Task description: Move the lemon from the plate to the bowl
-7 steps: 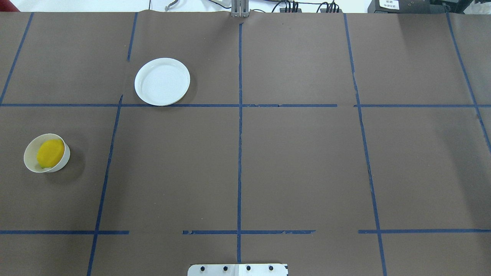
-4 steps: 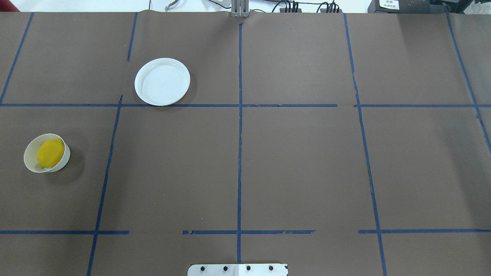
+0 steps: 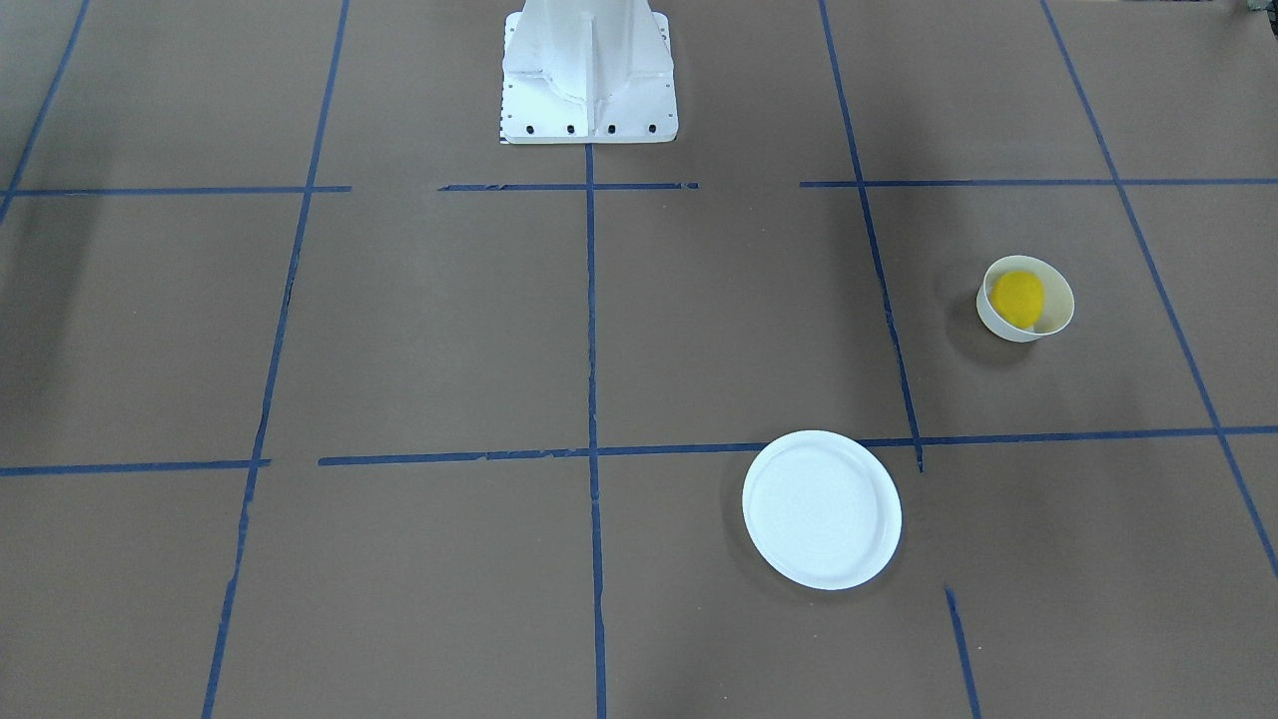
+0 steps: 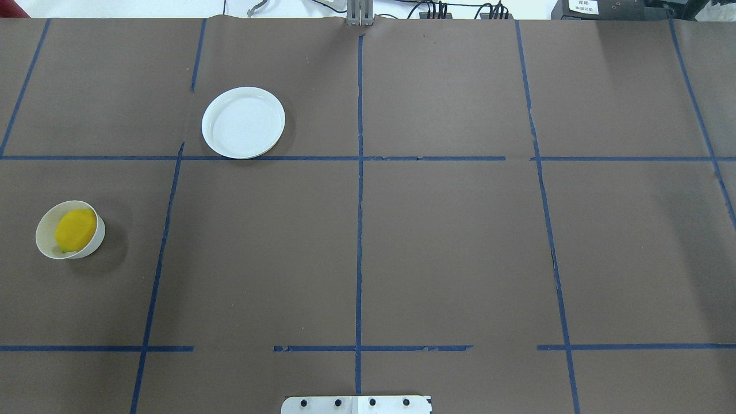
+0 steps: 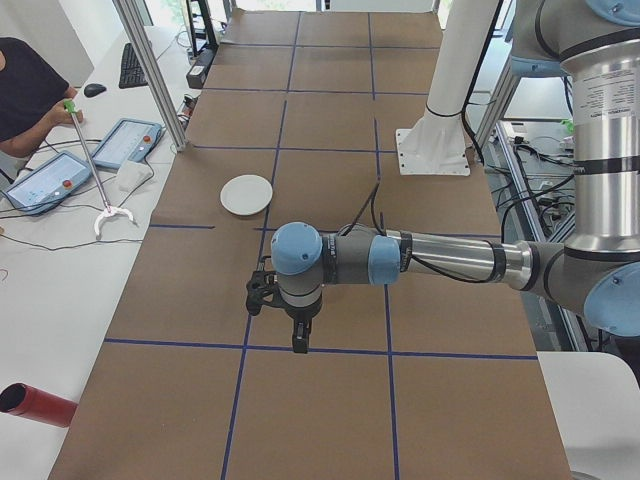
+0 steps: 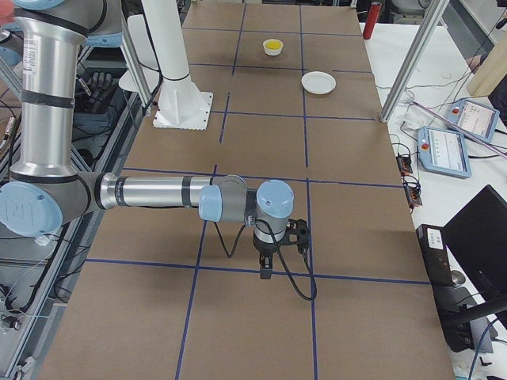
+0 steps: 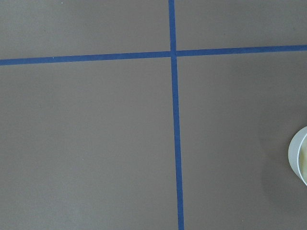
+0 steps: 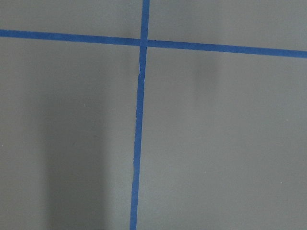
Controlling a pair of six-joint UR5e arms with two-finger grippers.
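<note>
- The smooth yellow oval lemon (image 4: 75,229) lies inside the deep, round white bowl (image 4: 43,241).
- The flat, round, rimmed white plate (image 4: 243,122) sits well apart on the matte brown counter (image 4: 448,241).
- I cannot tell the spread of the left fingers (image 5: 298,340) or the right fingers (image 6: 265,269).

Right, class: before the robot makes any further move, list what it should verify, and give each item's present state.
1. Lemon lies inside the bowl: ok.
2. Plate has nothing on it: ok.
3. Bowl and plate stand apart: ok.
4. No arm over either dish: ok.
5. Left gripper open: cannot tell.
6. Right gripper open: cannot tell.
</note>
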